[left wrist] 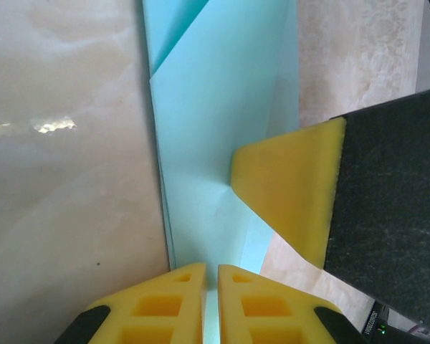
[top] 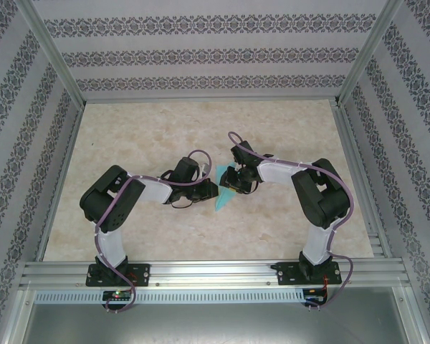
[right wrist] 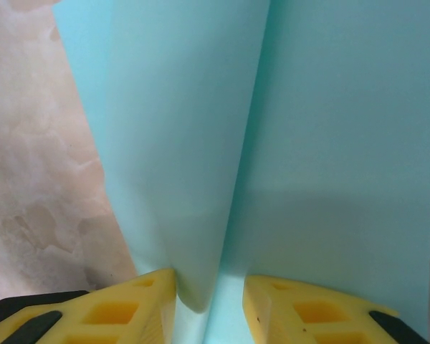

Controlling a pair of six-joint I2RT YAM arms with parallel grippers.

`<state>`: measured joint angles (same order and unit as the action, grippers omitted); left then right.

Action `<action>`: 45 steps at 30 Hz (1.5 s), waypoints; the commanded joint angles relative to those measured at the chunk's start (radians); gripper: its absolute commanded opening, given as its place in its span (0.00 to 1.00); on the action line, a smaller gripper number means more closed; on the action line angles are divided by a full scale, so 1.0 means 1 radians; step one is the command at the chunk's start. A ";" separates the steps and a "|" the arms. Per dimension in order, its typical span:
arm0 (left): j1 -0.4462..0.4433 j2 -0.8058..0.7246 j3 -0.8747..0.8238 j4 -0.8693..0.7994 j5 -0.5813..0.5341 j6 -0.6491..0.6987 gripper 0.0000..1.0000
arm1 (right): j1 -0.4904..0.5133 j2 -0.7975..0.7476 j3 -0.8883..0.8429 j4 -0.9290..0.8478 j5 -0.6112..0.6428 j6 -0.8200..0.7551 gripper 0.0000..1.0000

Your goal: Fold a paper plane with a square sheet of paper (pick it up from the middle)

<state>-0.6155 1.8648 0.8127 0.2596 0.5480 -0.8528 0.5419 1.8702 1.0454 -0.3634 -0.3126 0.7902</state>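
Observation:
The paper plane (top: 224, 199), a narrow folded turquoise sheet with a pointed end toward the near edge, lies mid-table between both arms. My left gripper (top: 211, 189) comes from the left. In the left wrist view its yellow fingers (left wrist: 168, 301) are slightly open over the paper's near edge, and the folded paper (left wrist: 215, 107) runs away from them. My right gripper (top: 234, 182) meets it from the right; one of its yellow fingers (left wrist: 290, 186) rests on the paper. In the right wrist view my right gripper (right wrist: 210, 287) stands open, with a raised fold (right wrist: 179, 158) between the jaws, against the left finger.
The table (top: 129, 143) has a beige marbled top. Patterned walls and aluminium posts (top: 54, 54) close it on three sides, with a metal rail (top: 215, 272) along the near edge. Purple cables loop over both arms.

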 commanded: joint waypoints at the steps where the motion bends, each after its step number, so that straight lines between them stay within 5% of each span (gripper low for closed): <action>1: 0.004 -0.046 0.003 -0.017 -0.007 0.027 0.14 | 0.016 0.141 -0.068 -0.105 0.122 -0.013 0.36; 14: -0.002 -0.021 0.003 0.049 0.055 0.009 0.16 | 0.017 0.154 -0.063 -0.105 0.122 -0.008 0.36; 37: -0.003 0.038 0.042 -0.100 -0.021 0.032 0.14 | 0.020 0.133 -0.060 -0.102 0.109 -0.005 0.36; 45: -0.004 0.039 0.050 -0.230 -0.094 0.049 0.12 | 0.011 0.014 -0.032 -0.081 0.065 -0.011 0.38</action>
<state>-0.6178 1.8740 0.8608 0.1539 0.5350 -0.8391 0.5434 1.8526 1.0573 -0.3737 -0.3130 0.7898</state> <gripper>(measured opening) 0.120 0.377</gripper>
